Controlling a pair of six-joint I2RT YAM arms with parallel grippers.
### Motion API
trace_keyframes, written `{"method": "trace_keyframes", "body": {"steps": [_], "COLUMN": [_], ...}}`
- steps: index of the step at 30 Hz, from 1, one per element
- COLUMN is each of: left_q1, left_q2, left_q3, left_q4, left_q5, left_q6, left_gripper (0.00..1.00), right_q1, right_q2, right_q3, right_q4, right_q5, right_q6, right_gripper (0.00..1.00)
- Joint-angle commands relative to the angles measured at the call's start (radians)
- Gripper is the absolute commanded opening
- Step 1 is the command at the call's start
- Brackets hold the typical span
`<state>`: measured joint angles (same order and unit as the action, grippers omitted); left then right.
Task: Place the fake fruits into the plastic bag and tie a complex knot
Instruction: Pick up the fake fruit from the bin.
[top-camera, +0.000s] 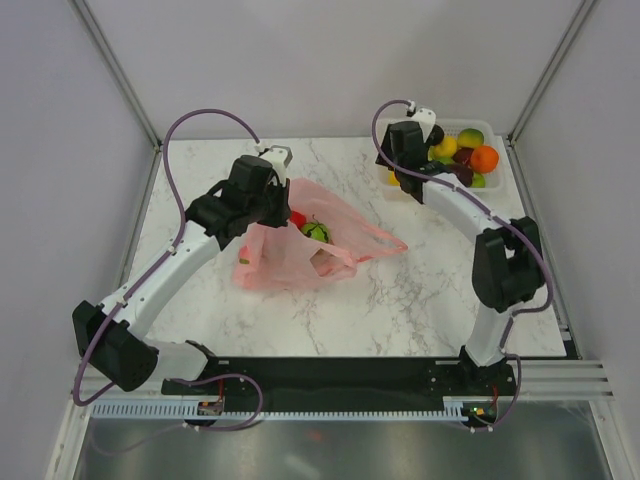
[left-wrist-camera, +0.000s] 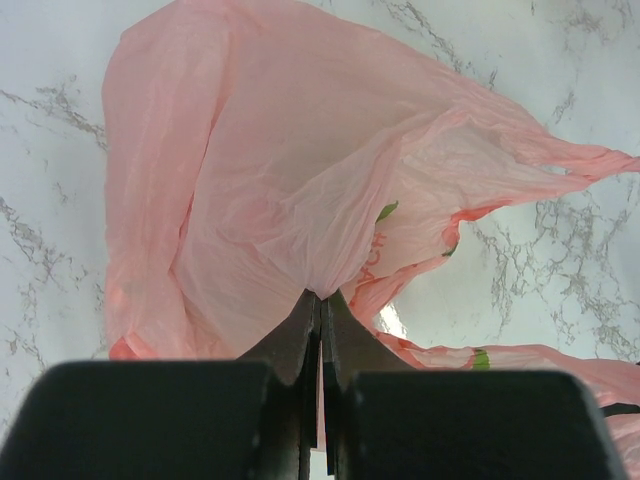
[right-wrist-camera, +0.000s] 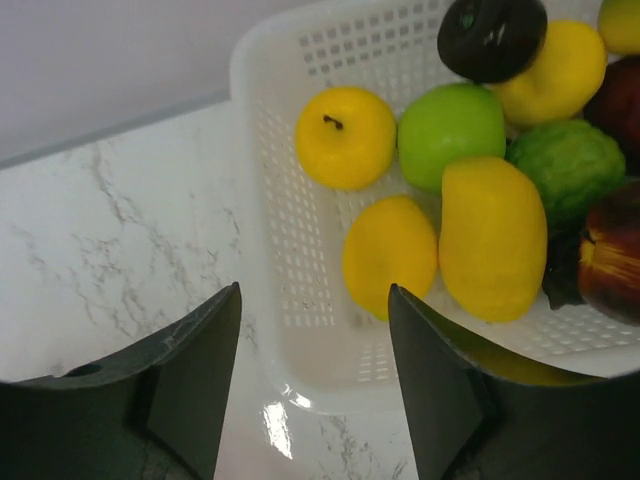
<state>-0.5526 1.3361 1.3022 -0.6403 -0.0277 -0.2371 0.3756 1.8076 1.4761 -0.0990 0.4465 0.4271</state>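
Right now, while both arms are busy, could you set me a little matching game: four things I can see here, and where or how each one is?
Things:
1. left fingers
2. right fingers
3. pink bag
4. white basket

States:
A. in the far right corner, with a yellow fruit inside
B. spread apart, holding nothing
C. pinched shut on pink plastic
D. mid-table, a green fruit showing at its mouth

Pairs: 1-C, 2-B, 3-D, 4-A.
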Motion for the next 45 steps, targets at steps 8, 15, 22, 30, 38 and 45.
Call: {"method": "trace_keyframes", "body": {"steps": [8,15,22,30,38,45], "left_q1": [-0.010,-0.038,-0.107,-0.118,-0.119,-0.122], "left_q2": [-0.026,0.000,0.041,0.063,0.014,-0.023], "left_q3": [-0.001,0.041,0.143,0.178,0.046,-0.038], "left_q4": [0.016,0.011,-0.045,-0.076,0.029,0.091], "left_q5": [-0.023,-0.032,-0.101,-0.166,-0.147,-0.084], "left_q6": [0.033,0.004,-0.001,0.012,0.061,0.094], "left_gripper": [0.02,0.02,0.02,0.02,0.02,0.02], "right_q1": [-0.044,-0.086,-0.135,-0.144,-0.138,-0.133], "right_q2": [0.228,0.354,0.433,0.343,0.119,-0.092], "right_q3": [0.134,0.240,0.293,0.233,0.064,-0.072], "right_q4": [-0.160,-0.209,-0.222,-0.165,0.000,0.087], "right_q5": [0.021,-0.006,-0.089,-0.114,-0.127,-0.176], "right_q6": [0.059,0.087,0.110,0.085,0.041,-0.002], "right_gripper": [0.89,0.94,0.87,0.63,0.56,0.54]}}
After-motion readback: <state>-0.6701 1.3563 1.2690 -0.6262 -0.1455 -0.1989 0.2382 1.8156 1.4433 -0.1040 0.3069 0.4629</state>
